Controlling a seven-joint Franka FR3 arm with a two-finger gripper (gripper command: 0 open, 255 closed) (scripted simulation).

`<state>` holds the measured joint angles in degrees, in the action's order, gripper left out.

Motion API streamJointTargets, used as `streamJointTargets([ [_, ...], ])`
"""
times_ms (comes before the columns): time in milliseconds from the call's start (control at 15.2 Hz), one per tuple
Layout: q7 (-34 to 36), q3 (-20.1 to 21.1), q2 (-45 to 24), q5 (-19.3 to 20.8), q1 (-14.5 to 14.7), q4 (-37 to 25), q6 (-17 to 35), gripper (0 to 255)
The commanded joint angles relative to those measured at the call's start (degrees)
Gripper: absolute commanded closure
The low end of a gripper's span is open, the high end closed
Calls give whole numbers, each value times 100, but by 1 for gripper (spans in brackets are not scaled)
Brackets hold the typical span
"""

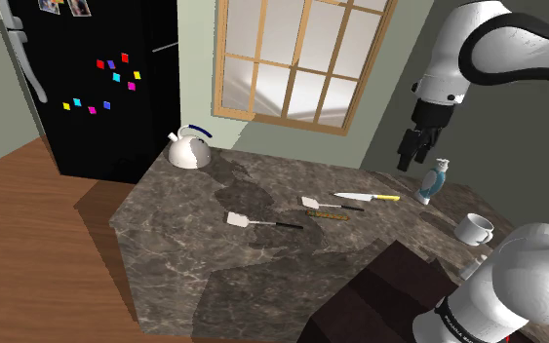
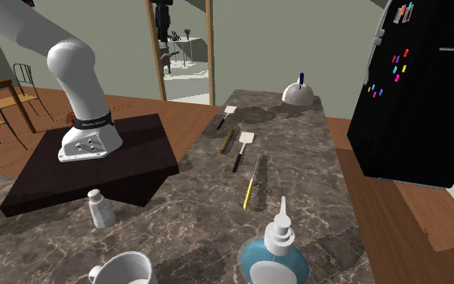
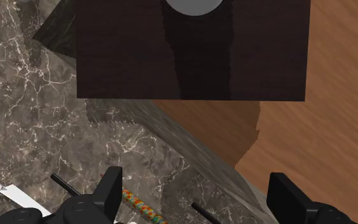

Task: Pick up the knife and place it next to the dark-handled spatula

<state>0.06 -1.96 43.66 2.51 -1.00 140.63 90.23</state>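
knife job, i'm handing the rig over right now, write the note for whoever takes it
Tool: open, empty, high above the counter, over the part where the spatulas lie.
Knife: flat on the counter, yellow handle, not gripped.
Spatulas: two with dark handles. One lies close beside the knife, the other further toward the shoulder view's left.
Done: nothing yet, no grasp.
Left: come down over the knife, grip it, lift it, set it next to the dark-handled spatula. Probably worth settling first which of the two is meant.
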Motion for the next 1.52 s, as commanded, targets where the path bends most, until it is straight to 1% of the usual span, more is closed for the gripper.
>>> streamJointTargets([
  [0, 0, 0, 0, 0, 0, 0, 0, 0],
  [396, -1246, -760, -114, 654, -115, 611, 805, 0],
  [726, -2261, -1438, -561, 1168, -213, 863, 1611, 0],
  [924, -2868, -1853, -986, 1416, -242, 892, 2144, 0],
  [1122, -3483, -2275, -1519, 1583, -220, 829, 2699, 0],
  [1320, -4131, -2694, -2148, 1624, -143, 679, 3262, 0],
  [1452, -4600, -2965, -2617, 1554, -64, 533, 3633, 0],
])
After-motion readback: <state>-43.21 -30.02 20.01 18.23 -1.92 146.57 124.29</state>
